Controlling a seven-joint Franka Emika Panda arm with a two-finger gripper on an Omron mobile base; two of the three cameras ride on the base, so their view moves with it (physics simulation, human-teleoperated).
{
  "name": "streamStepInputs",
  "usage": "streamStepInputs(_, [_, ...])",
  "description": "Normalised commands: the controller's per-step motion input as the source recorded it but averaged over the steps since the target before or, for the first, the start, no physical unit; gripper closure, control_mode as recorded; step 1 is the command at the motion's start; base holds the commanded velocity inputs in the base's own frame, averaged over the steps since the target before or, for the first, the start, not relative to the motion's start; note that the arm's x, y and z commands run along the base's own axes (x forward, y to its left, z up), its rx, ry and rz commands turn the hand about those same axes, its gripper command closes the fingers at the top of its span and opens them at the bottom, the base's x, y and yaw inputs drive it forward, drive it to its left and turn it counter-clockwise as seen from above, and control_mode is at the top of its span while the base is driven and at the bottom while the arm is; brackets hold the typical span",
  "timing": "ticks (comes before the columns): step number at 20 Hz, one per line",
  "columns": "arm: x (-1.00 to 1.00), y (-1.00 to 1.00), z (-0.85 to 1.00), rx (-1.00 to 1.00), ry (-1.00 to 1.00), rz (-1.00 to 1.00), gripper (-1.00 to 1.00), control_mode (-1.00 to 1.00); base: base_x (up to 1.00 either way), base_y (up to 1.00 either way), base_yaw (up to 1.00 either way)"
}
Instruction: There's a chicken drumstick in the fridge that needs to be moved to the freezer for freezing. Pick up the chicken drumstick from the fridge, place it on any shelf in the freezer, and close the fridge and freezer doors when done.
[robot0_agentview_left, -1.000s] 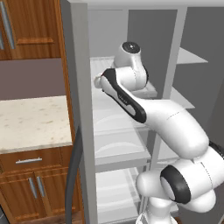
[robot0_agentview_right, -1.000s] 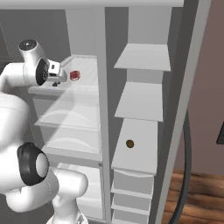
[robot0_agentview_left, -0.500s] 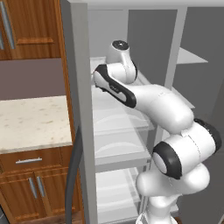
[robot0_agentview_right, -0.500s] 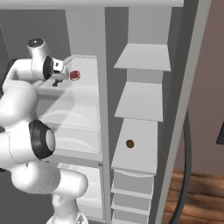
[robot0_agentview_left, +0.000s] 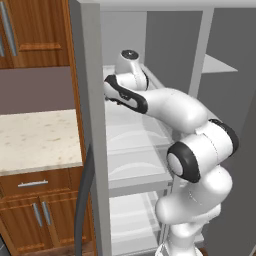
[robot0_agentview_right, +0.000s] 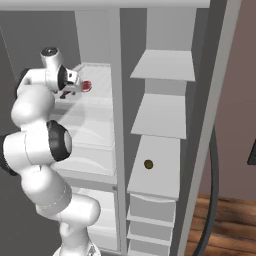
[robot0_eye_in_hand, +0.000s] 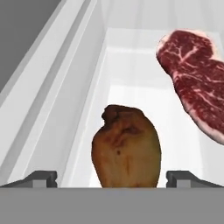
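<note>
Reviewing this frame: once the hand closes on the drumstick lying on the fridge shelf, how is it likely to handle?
The chicken drumstick looks rounded and club-shaped, so it may roll or twist between the fingers. Its glossy brown skin suggests it could be slippery. It is small beside the raw meat slab, so probably light; the open hand straddles it with room to spare.

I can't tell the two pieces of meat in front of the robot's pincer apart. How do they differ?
The chicken drumstick is brown, rounded and lumpy; the raw meat slab is red, marbled with pink, and flat. The drumstick lies between the open pincer's tips, while the slab lies further in and off to one side. Both rest on the same clear fridge shelf.
</note>
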Motion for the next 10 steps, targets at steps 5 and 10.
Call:
streamStepInputs(5, [0.39, 0.02, -0.27, 0.0, 0.09, 0.0, -1.0, -1.0, 0.0, 0.0, 0.0])
streamStepInputs(10, [0.03, 0.05, -0.7, 0.0, 0.1, 0.0, 1.0, -1.0, 0.0, 0.0, 0.0])
